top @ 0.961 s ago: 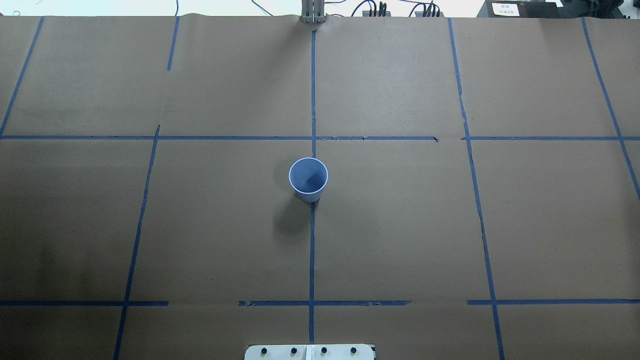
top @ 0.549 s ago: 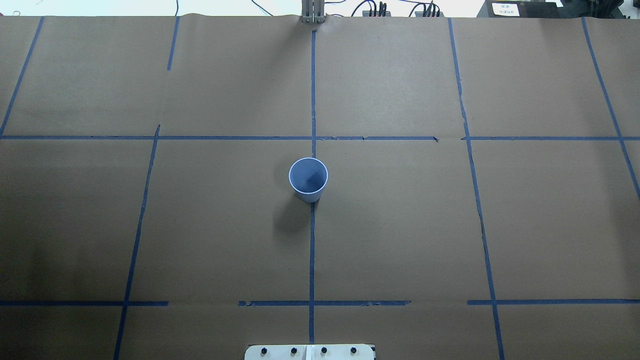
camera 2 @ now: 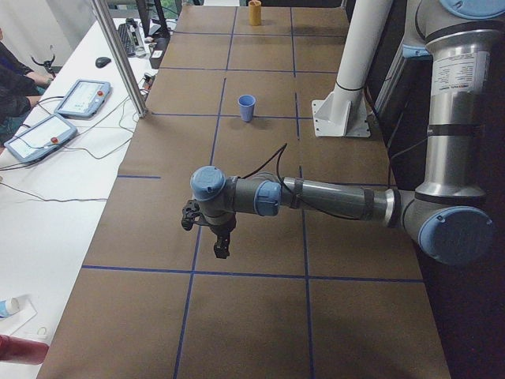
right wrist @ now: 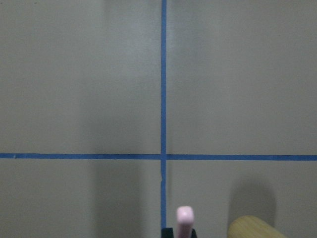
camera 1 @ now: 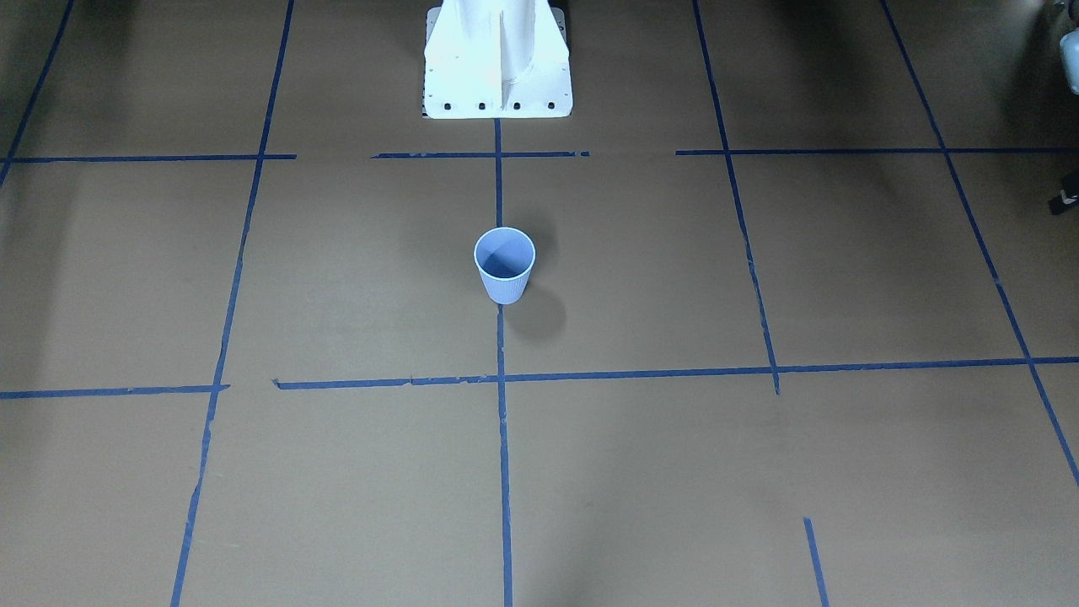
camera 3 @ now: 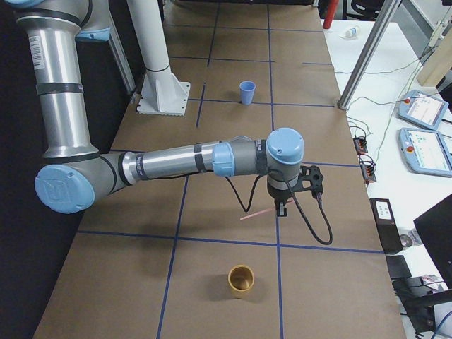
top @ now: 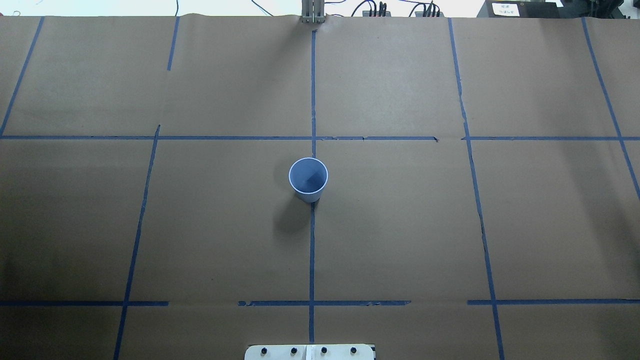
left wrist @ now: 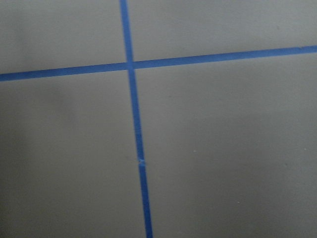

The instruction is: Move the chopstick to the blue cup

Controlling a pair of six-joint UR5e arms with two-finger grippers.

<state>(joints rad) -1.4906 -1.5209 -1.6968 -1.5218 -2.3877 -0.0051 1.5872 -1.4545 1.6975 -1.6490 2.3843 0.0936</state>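
Observation:
The blue cup (top: 308, 179) (camera 1: 504, 268) stands upright on the centre tape line, and nothing shows inside it. It appears far off in both side views (camera 2: 247, 107) (camera 3: 246, 92). The pale pink chopstick (camera 3: 258, 213) hangs above the table, with my right gripper (camera 3: 284, 206) shut on it, far out on the right side. In the right wrist view the chopstick's end (right wrist: 184, 218) rises from between the dark fingertips. My left gripper (camera 2: 222, 246) hovers well above the table's far left side. I cannot tell whether it is open or shut. Neither gripper is in the overhead view.
A tan cup (camera 3: 241, 280) (right wrist: 252, 228) stands near the right gripper, toward the table's right end. The white robot base (camera 1: 497, 59) sits behind the blue cup. Control tablets (camera 3: 424, 109) and cables lie on the side bench, where a seated person (camera 2: 12, 71) shows.

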